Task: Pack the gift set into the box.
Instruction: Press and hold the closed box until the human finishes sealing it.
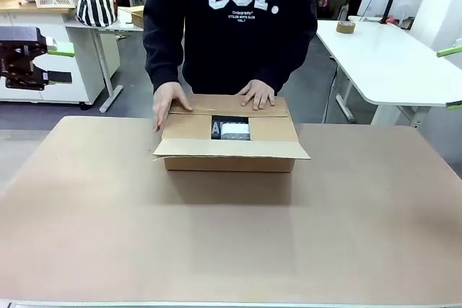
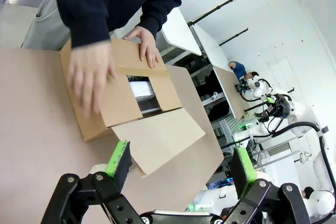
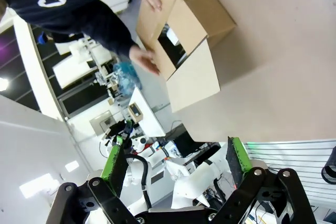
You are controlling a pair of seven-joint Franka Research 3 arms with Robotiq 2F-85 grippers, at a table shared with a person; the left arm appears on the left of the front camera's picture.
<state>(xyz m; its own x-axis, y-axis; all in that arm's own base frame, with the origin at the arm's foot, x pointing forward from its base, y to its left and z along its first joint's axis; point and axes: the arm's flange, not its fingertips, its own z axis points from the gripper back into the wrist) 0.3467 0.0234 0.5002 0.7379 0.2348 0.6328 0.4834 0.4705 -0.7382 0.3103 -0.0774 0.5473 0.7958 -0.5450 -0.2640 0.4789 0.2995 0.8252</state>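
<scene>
Even, bright indoor light is falling from overhead, leaving only a soft shadow in front of the box point(image 1: 229, 148) on the tabletop point(image 1: 216, 243). In the left wrist view the person's hand point(image 2: 89, 77) is smearing with motion blur. Both wrist views are bending toward their edges, and white walls are glaring.

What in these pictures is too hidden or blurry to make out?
- Contents of the box: front view, flaps leave only a small gap.
- Person's hand nearest the camera: left wrist view, motion-blurred.
- Left tool and right tool: cut off at the edges of the front view.
</scene>
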